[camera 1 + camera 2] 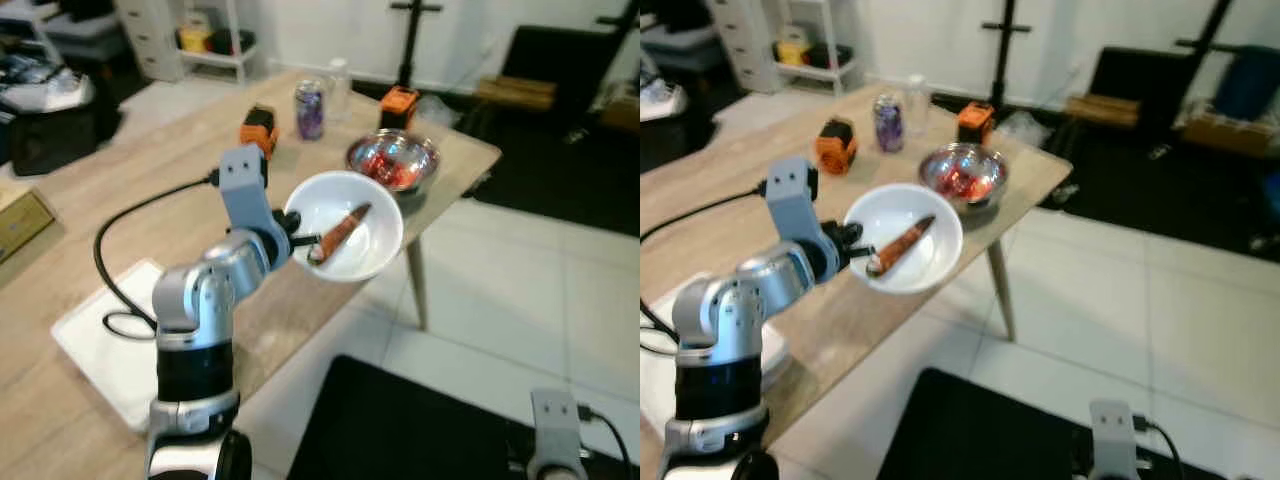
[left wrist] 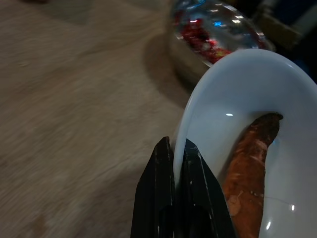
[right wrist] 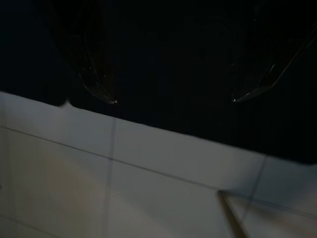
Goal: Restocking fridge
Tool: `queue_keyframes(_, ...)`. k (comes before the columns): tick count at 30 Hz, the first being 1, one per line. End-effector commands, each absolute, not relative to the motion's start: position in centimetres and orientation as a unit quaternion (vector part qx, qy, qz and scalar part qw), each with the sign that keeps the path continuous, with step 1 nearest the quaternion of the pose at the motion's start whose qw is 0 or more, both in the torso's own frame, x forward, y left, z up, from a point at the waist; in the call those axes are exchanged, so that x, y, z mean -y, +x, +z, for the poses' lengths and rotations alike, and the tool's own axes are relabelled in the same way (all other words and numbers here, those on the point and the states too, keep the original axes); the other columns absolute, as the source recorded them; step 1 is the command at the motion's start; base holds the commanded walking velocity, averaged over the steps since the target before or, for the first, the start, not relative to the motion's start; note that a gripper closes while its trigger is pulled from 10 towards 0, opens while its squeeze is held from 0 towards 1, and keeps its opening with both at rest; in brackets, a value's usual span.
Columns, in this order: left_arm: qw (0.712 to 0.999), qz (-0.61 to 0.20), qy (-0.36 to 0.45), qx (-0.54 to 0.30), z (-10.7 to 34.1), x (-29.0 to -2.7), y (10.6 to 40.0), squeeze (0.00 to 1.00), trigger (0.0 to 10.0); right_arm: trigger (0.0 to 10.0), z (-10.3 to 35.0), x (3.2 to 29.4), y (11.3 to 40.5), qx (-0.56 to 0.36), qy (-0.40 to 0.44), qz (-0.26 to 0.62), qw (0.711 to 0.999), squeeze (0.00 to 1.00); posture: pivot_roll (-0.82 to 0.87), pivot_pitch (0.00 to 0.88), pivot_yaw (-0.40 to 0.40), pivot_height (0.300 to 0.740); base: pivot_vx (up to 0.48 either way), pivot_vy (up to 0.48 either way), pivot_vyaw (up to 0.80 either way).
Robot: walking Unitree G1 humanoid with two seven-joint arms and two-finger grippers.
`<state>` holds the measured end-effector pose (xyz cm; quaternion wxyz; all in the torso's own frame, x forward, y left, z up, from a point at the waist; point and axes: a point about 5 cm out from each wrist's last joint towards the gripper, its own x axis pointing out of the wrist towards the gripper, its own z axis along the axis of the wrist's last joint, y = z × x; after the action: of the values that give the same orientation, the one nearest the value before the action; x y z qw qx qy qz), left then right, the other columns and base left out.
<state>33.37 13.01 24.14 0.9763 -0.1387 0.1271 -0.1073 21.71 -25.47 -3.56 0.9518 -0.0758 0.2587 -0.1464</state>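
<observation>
My left gripper [image 1: 300, 240] is shut on the rim of a white bowl [image 1: 365, 215], holding it above the near edge of the wooden table [image 1: 140, 190]. A brownish sweet potato [image 1: 342, 232] lies inside the bowl. In the left wrist view the two black fingers [image 2: 190, 193] pinch the bowl rim [image 2: 198, 104], with the sweet potato [image 2: 247, 168] just beyond. A steel bowl [image 1: 393, 160] with red contents stands right behind the white bowl. My right arm hangs low at the lower right, its gripper [image 3: 171, 99] open over a dark mat and floor tiles.
Behind the bowls stand a purple can [image 1: 310, 108], a clear bottle [image 1: 339, 85] and two orange-and-black objects [image 1: 398, 105] [image 1: 259, 128]. A white tray [image 1: 100, 345] lies on the table near my left arm. A black mat [image 1: 400, 425] covers the tiled floor below.
</observation>
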Motion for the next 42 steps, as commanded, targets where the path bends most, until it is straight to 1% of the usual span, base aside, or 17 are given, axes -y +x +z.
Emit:
queue_keyframes(1,0.977,-0.107,-0.137,-0.126,24.0,-13.3,33.3,0.0,10.0,10.0,-4.5,25.1,20.6,-0.282,-0.069,-0.146,0.946,0.03,-0.03,0.14,0.018,0.717,0.0,0.0,-0.78)
queue_keyframes(21,0.977,-0.108,-0.137,-0.127,24.0,-13.2,33.4,0.0,10.0,10.0,-4.5,25.1,20.5,-0.283,-0.069,-0.147,0.945,0.03,-0.03,0.146,0.021,0.717,0.0,0.0,-0.78)
queue_keyframes(29,0.969,-0.118,-0.16,-0.146,23.5,-12.9,33.3,0.0,10.0,10.0,-4.5,25.1,20.6,-0.283,-0.069,-0.147,0.945,0.03,-0.04,0.147,0.022,0.717,0.0,0.0,-0.78)
queue_keyframes(33,0.959,-0.13,-0.189,-0.164,22.9,-12.5,33.1,0.0,10.0,10.0,-4.5,25.1,20.6,-0.283,-0.068,-0.148,0.945,0.03,-0.03,0.147,0.024,0.717,0.0,0.0,-0.78)
queue_keyframes(35,0.953,-0.142,-0.197,-0.181,21.4,-11.6,32.8,0.0,10.0,10.0,-4.5,25.0,20.6,-0.283,-0.068,-0.148,0.945,0.03,-0.03,0.147,0.024,0.717,0.0,0.0,-0.78)
queue_keyframes(36,0.953,-0.142,-0.197,-0.181,21.4,-11.6,32.8,0.0,10.0,10.0,-4.5,25.0,20.6,-0.283,-0.068,-0.148,0.945,0.03,-0.03,0.147,0.024,0.717,0.0,0.0,-0.78)
queue_keyframes(37,0.955,-0.149,-0.185,-0.179,20.1,-10.9,32.5,0.0,10.0,10.0,-4.6,24.9,20.6,-0.283,-0.067,-0.147,0.945,0.03,-0.03,0.148,0.024,0.717,0.0,0.0,-0.78)
queue_keyframes(39,0.957,-0.151,-0.178,-0.173,19.7,-10.7,32.4,0.0,10.0,10.0,-4.6,24.9,20.6,-0.283,-0.067,-0.146,0.946,0.03,-0.03,0.148,0.024,0.717,0.0,0.0,-0.78)
queue_keyframes(42,0.959,-0.139,-0.178,-0.17,16.8,-10.4,32.1,0.0,10.0,10.0,-4.6,24.7,20.7,-0.282,-0.066,-0.144,0.946,0.03,-0.04,0.149,0.023,0.717,0.0,0.0,-0.78)
